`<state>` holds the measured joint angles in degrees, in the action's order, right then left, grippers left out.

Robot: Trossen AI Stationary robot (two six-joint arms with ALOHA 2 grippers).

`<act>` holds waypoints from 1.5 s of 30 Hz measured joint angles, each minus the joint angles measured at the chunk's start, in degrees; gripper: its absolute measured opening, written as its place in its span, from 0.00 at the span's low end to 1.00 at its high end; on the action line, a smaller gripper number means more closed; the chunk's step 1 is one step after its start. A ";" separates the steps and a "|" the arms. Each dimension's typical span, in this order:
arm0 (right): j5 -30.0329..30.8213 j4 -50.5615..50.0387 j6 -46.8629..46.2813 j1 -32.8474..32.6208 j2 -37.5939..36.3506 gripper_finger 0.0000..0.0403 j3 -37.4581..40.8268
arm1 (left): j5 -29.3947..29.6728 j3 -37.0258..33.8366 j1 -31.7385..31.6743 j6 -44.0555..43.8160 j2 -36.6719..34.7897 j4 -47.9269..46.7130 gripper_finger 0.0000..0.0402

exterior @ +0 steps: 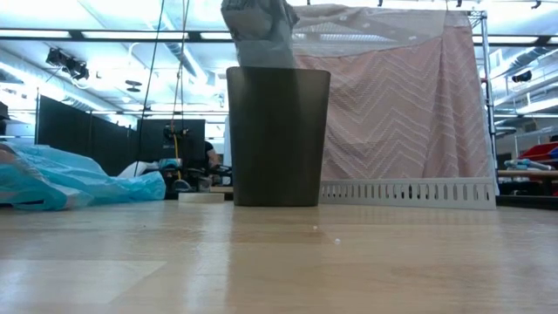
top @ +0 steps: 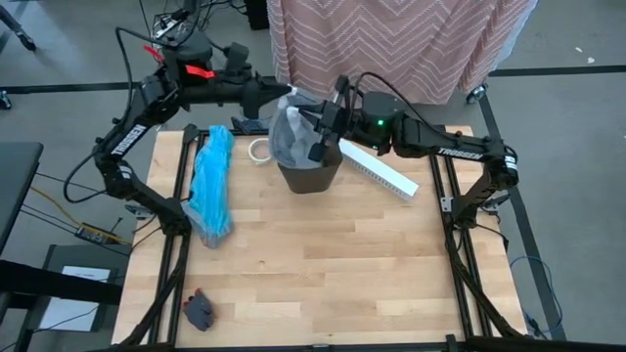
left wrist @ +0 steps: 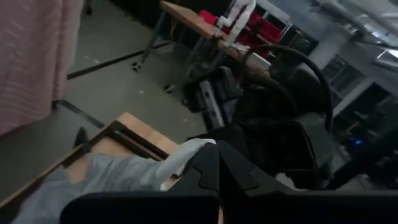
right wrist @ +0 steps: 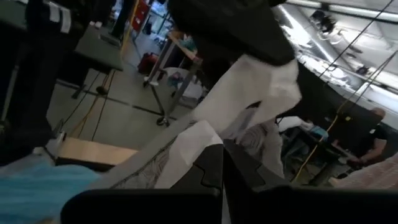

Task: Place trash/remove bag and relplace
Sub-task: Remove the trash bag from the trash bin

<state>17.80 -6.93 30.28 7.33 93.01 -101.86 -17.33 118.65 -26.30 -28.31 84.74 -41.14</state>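
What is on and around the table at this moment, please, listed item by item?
Bin: one, dark, table's far middle.
Grey bag: one, light grey, raised out of the bin's mouth.
Blue bag: one, turquoise, lying bunched at the table's left.
Tape ring: one, white, left of the bin.
Long box: one, white, right of the bin.
Small dark object: one, grey-dark, near left corner.
Curtain: one, pink chevron, behind the table.
Left gripper: shut on the grey bag.
Right gripper: shut on the grey bag.
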 joint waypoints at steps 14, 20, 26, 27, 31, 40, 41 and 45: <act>0.46 2.76 0.85 0.31 0.35 0.00 -0.02 | 0.73 -5.36 3.56 -1.02 0.03 2.86 0.00; -1.51 2.63 0.38 0.33 0.35 0.00 -0.02 | -1.05 -11.09 4.24 -4.73 0.05 15.01 0.00; -2.81 1.77 0.24 0.50 1.10 0.00 -0.02 | -2.72 -15.36 4.15 -10.08 0.01 24.01 0.00; -2.96 1.33 0.24 0.55 1.45 0.00 -0.02 | -3.30 -15.73 4.15 -11.18 0.01 25.18 0.00; -3.88 -0.64 -1.07 1.28 2.68 0.00 -0.21 | -5.07 -15.92 4.19 -15.27 0.08 30.81 0.00; -6.71 -1.87 -3.62 1.95 7.60 0.00 -0.04 | -8.17 -15.84 3.32 -24.97 0.05 44.37 0.00; -6.53 -2.18 -3.63 1.90 8.07 0.00 -0.07 | -9.13 -15.84 2.89 -25.98 0.05 45.15 0.00; -4.85 -2.85 -2.17 1.56 8.87 0.00 0.00 | -11.55 -15.78 0.29 -26.06 -0.36 45.45 0.00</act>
<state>12.95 -9.79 28.11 8.89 101.88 -101.86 -28.88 102.86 -26.01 -54.37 84.38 4.31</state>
